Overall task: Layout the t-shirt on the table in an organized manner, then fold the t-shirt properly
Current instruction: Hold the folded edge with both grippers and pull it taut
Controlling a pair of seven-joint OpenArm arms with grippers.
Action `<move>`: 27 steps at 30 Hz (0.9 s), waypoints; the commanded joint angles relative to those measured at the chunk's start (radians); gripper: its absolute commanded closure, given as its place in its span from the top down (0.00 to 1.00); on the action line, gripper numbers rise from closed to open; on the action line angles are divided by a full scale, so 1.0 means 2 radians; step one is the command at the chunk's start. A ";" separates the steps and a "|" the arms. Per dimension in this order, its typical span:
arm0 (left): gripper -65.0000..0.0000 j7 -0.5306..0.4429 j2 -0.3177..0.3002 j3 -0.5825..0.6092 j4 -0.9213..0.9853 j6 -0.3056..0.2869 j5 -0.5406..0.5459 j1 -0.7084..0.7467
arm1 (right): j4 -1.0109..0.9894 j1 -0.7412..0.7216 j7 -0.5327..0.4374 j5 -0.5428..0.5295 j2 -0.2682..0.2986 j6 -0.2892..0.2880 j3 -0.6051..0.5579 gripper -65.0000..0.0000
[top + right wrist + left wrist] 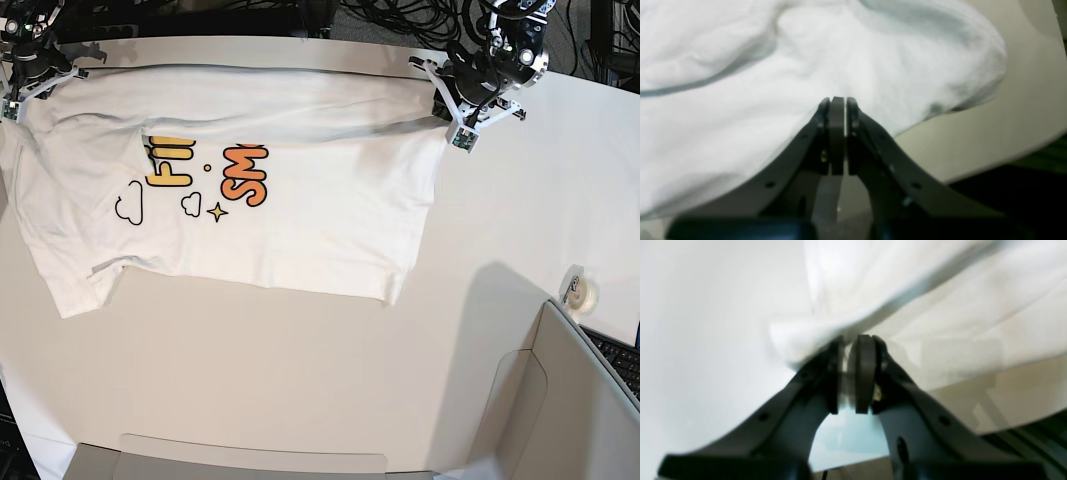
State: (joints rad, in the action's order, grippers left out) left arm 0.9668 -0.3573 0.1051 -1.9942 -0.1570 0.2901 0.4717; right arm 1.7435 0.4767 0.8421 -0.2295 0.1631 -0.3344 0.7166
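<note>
Both hands pinch the far edge of the shirt on the desk

Left wrist view: the left hand (850, 373) is nearly closed, white cloth of the white short-sleeved cotton t-shirt (940, 323) between its pads. Right wrist view: the right hand (838, 133) is closed tight on the shirt's edge. Base view: the shirt lies spread on the smooth off-white desk (300, 370), yellow and orange lettering up, its far edge folded over, a hand at each far corner

Left wrist view blurred; t-shirt (300, 200) lettering partly folded under; small item (580, 290) at table (300, 380) edge unclear.
</note>
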 commanded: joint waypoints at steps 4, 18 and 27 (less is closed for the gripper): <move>0.09 0.000 0.011 -0.021 -0.017 0.002 -0.003 0.025 | 0.006 0.024 0.059 0.012 -0.014 -0.004 -0.001 0.01; 0.09 0.000 0.016 -0.034 -0.024 0.002 -0.003 0.039 | 0.006 0.033 0.059 0.012 -0.019 -0.004 -0.001 0.01; 0.09 0.000 0.019 -0.034 -0.027 0.002 -0.002 0.039 | 0.010 0.030 0.059 0.012 -0.019 -0.004 0.000 0.01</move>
State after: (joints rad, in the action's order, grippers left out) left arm 0.9680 -0.3153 0.0452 -2.0281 -0.1539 0.2901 0.5480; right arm 1.7752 0.5148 0.8440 -0.2218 0.1368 -0.3305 0.7185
